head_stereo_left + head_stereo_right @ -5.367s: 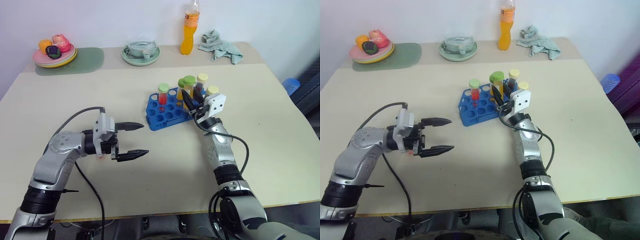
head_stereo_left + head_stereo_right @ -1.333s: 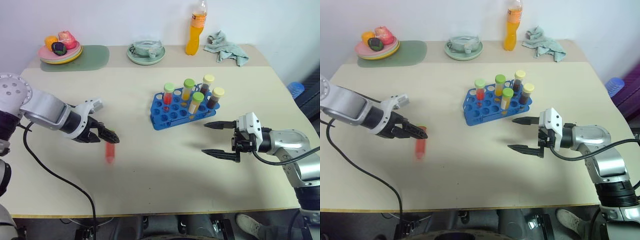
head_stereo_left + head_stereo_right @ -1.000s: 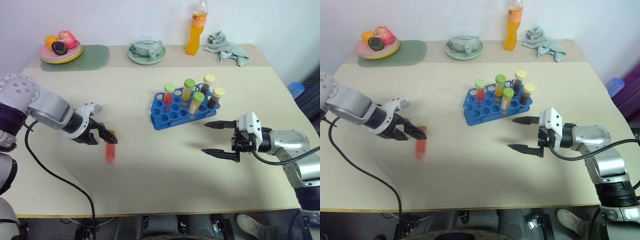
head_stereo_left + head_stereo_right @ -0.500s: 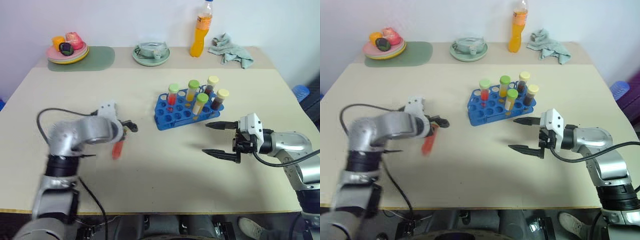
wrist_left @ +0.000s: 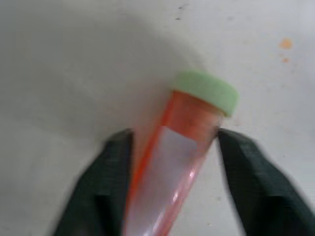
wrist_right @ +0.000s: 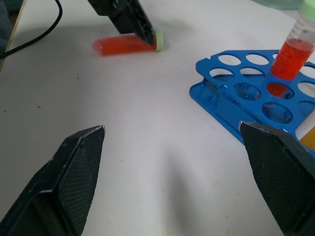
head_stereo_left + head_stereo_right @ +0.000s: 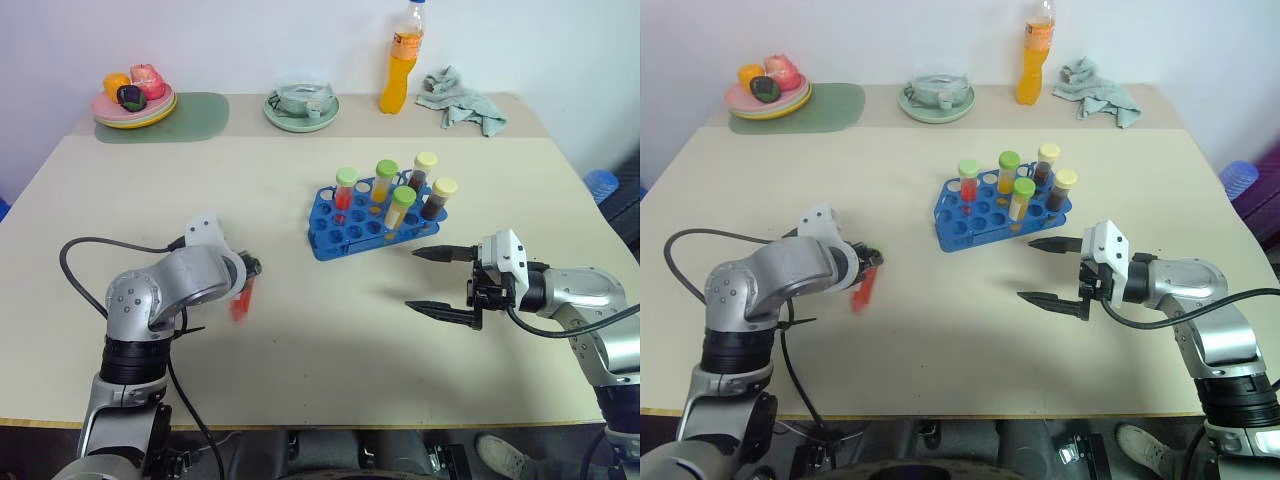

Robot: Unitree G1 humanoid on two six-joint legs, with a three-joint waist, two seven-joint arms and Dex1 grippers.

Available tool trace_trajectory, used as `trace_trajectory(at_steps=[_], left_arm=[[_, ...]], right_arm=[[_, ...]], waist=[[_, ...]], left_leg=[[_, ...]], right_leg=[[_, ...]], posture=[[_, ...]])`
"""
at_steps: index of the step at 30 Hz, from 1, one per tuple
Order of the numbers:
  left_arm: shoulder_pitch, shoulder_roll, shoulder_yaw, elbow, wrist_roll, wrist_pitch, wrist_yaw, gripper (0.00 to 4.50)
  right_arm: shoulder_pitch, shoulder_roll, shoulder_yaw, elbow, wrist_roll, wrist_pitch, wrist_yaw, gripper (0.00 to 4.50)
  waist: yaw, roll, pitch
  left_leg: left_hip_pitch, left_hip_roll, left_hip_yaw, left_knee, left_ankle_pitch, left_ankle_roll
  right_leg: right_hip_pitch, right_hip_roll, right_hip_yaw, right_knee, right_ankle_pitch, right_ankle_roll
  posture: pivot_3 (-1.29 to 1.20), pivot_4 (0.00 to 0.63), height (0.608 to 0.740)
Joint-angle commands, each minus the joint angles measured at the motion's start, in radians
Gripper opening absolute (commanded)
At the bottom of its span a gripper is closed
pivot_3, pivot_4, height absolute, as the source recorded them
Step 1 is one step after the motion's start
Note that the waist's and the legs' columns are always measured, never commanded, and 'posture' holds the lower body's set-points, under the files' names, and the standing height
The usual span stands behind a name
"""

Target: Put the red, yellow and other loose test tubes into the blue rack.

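Closing the left pincer [image 7: 249, 270] around the red test tube [image 7: 240, 300], black fingers [image 5: 106, 172] standing open on both sides just below the green cap; lying flat on the bench [image 7: 330, 340], well left of the blue rack [image 7: 345, 235], not yet lifting; holding the right pincer [image 7: 412, 278] wide open and empty, near the right end of the rack; already standing in the rack, five capped tubes [image 7: 385, 180], with many holes in the nearer rows remaining free. For doing this step well, probably: keeping the squeeze firm near the cap, since risking a slip on smooth round plastic; raising straight up before turning the tube upright, cap on top; carrying over a free near hole and lowering slowly, avoiding a knock against the standing tubes. Compared with a second ago: reaching now from nearer and more from above, instead of from the far left; narrowing from fully spread to about half open; leaving the red tube in about the same spot; keeping the right pincer unchanged.
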Motion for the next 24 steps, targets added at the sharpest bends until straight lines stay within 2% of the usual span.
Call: trace_trajectory(at_steps=[1, 8, 11, 13, 22, 24], left_arm=[[-0.02, 0.021, 0.029, 0.002, 0.001, 0.027, 0.052, 2.73], [-0.03, 0.03, 0.063, 0.04, 0.001, 0.069, 0.052, 2.73], [-0.039, 0.039, 0.07, 0.06, 0.001, 0.082, 0.052, 1.89], [-0.045, 0.038, 0.08, 0.074, 0.001, 0.097, 0.052, 0.99], [-0.104, 0.032, 0.16, 0.157, 0.001, 0.22, 0.015, 0.99], [-0.119, 0.112, 0.151, 0.17, 0.001, 0.304, -0.227, 0.99]], right_arm=[[-0.016, 0.002, -0.021, -0.023, 0.018, -0.004, 0.0, 4.5], [-0.03, 0.005, -0.013, -0.016, 0.014, -0.005, 0.002, 4.5], [-0.034, 0.006, -0.013, -0.013, 0.013, -0.006, 0.003, 4.5], [-0.035, 0.005, -0.014, -0.012, 0.012, -0.006, 0.004, 4.5], [-0.039, 0.012, -0.009, -0.006, 0.006, -0.011, 0.002, 4.5], [-0.041, 0.017, -0.005, -0.007, 0.003, -0.011, -0.003, 4.5]], waist=[[0.0, 0.0, 0.0], [-0.001, 0.0, 0.0], [-0.001, 0.0, 0.0], [0.0, 0.0, 0.0], [0.0, -0.001, 0.0], [-0.002, -0.001, 0.001]], left_leg=[[0.0, 0.0, 0.0, 0.0, 0.0, 0.0], [0.0, 0.0, 0.0, 0.0, 0.0, 0.0], [0.0, 0.0, 0.0, 0.0, 0.0, 0.0], [0.0, 0.0, 0.0, 0.0, 0.0, 0.0], [0.0, 0.001, 0.0, 0.0, 0.0, 0.0], [0.0, 0.001, 0.0, 0.0, 0.0, 0.0]], right_leg=[[0.0, 0.0, 0.0, 0.0, 0.0, 0.0], [0.0, 0.001, 0.0, 0.0, 0.0, 0.0], [0.0, 0.001, 0.0, 0.0, 0.0, 0.0], [0.0, 0.001, 0.0, 0.0, 0.0, 0.0], [0.0, 0.002, 0.0, 0.0, 0.0, 0.0], [0.0, 0.002, 0.0, 0.0, 0.0, 0.001]], posture=[[0.0, 0.15, 0.74], [0.0, 0.15, 0.74], [0.0, 0.15, 0.74], [0.0, 0.15, 0.74], [0.0, 0.15, 0.74], [0.0, 0.15, 0.74]])
